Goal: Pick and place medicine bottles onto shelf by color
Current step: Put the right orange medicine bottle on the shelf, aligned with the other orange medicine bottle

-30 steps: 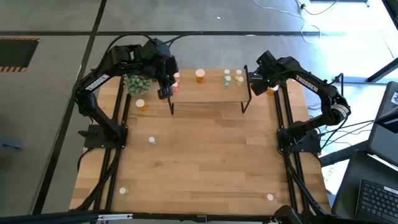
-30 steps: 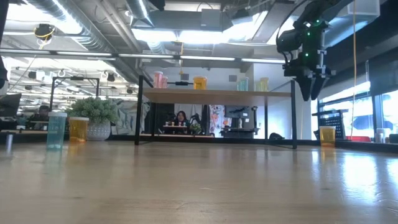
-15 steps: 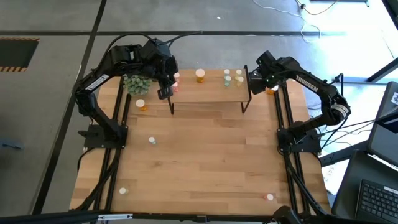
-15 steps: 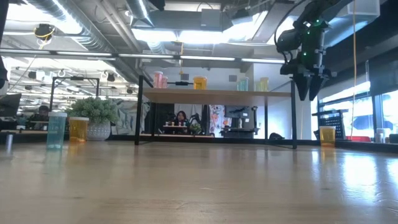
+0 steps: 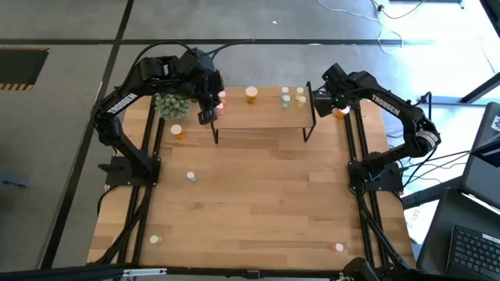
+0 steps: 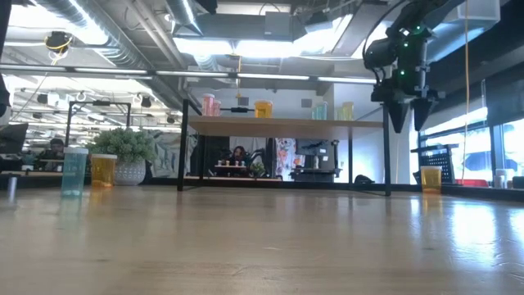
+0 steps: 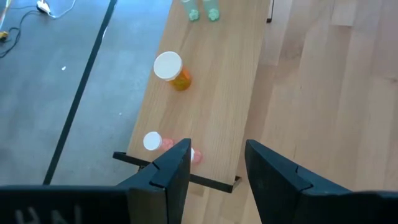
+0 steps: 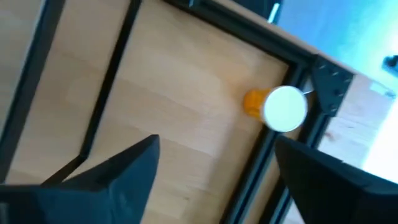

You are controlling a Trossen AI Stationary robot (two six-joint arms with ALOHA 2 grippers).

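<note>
Your right tool (image 6: pixel 406 123): jaws wide, empty, beside shelf (image 5: pixel 262 115) end, orange bottle (image 8: pixel 268 104) on bench (image 5: pixel 258 195) below. Left tool (image 7: pixel 214 163): part-open, empty, above shelf's pink bottles (image 7: pixel 154 142).

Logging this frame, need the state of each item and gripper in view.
left gripper: open, empty, over the shelf's pink end
right gripper: open, empty, above the orange bottle beside the shelf
shelf: upright, bottles on top
pink bottles: upright on shelf
orange bottle on shelf: upright
green bottles: upright on shelf
orange bottle by the right gripper: upright on table
potted plant: upright
</note>
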